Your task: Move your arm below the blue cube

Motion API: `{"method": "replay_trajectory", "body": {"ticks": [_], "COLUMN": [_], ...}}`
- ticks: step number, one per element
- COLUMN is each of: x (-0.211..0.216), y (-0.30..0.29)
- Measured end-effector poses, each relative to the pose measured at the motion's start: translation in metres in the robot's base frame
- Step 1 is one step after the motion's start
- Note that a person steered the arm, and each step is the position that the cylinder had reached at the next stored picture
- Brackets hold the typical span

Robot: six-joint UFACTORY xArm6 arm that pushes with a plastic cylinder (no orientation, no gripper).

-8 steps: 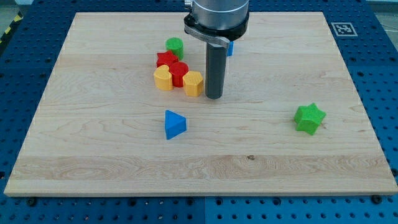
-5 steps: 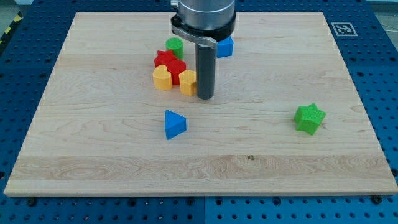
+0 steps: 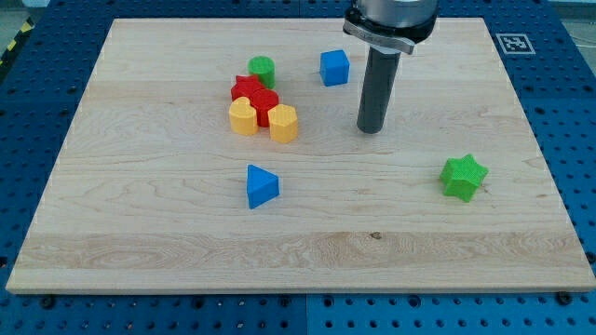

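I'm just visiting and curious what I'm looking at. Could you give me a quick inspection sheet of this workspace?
Surface: wooden board, flat.
Job's things: blue cube near the view's top; my tip sits below it and to the view's right, apart from it.
Clutter: green cylinder, two red blocks, two yellow blocks huddled together; blue triangular block and green star each alone.
Hand: none, only a dark rod.
Cables: nothing seen.
Surroundings: blue perforated table; printed marker at the board's corner.
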State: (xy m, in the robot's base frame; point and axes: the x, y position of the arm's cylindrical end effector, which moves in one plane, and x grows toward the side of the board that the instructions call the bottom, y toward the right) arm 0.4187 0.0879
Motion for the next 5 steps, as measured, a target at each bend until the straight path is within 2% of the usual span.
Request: {"method": "replay_trajectory", "body": {"ticks": [5], "x": [0.0000], "y": [0.0023]}}
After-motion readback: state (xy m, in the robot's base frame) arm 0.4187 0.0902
